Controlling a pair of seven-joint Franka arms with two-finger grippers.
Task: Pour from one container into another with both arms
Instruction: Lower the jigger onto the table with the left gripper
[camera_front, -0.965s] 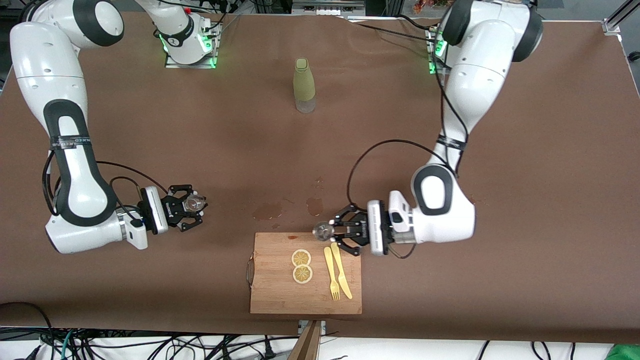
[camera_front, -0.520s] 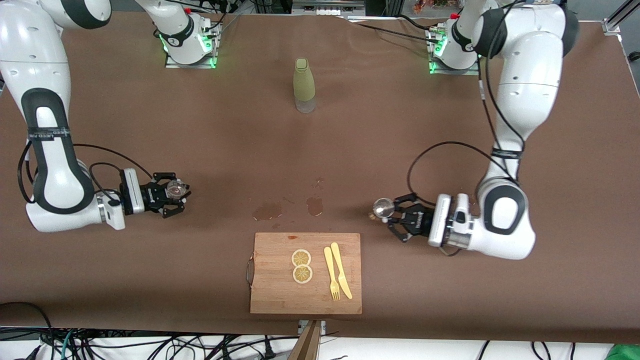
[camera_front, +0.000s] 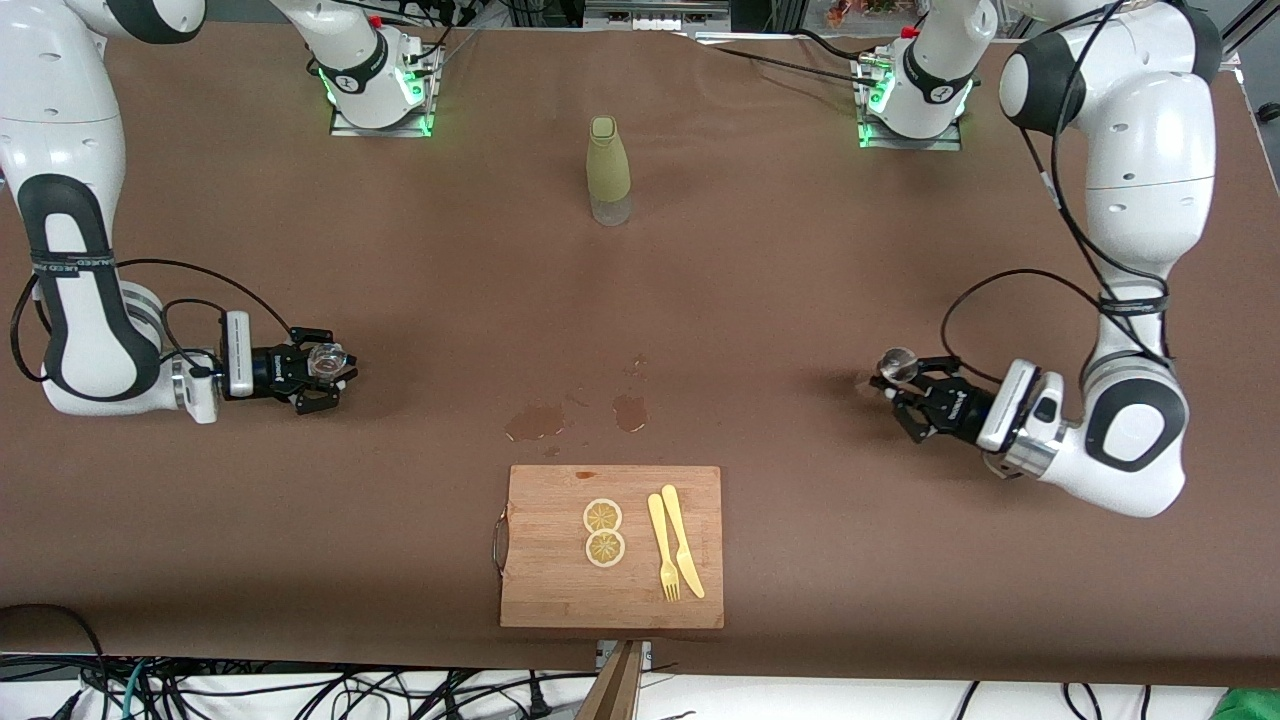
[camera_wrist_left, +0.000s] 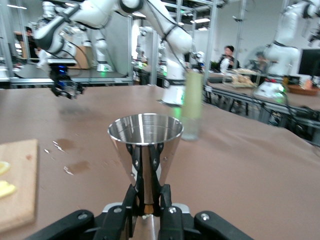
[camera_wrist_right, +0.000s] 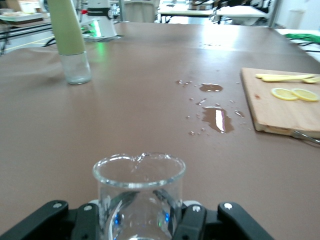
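The silver jigger (camera_front: 895, 364) is standing upright in the left gripper (camera_front: 908, 389), low over the brown table (camera_front: 800, 280) toward the left arm's end. In the left wrist view the jigger (camera_wrist_left: 145, 145) is showing its empty, shiny upper cone, and the gripper (camera_wrist_left: 146, 200) is pinching the narrow waist between its 2 fingers.

The clear glass cup (camera_front: 323, 359) is sitting upright in the right gripper (camera_front: 322, 372), over the table toward the right arm's end, well apart from the jigger. In the right wrist view the cup (camera_wrist_right: 138, 192) is being clamped by the right gripper (camera_wrist_right: 140, 212) around its lower wall; whether liquid is lying in it is hard to tell.

Between the 2 arms, wet patches (camera_front: 540, 420) are glistening on the table, just beside the edge of a wooden cutting board (camera_front: 545, 560). The board is carrying 2 lemon slices (camera_front: 603, 532) and a yellow fork and knife (camera_front: 673, 556). A tall green bottle (camera_front: 608, 170) is standing farther from the front camera, between the arm bases.

In the left wrist view, other white robot arms (camera_wrist_left: 165, 40) and seated people (camera_wrist_left: 229, 56) are filling the room around the table.
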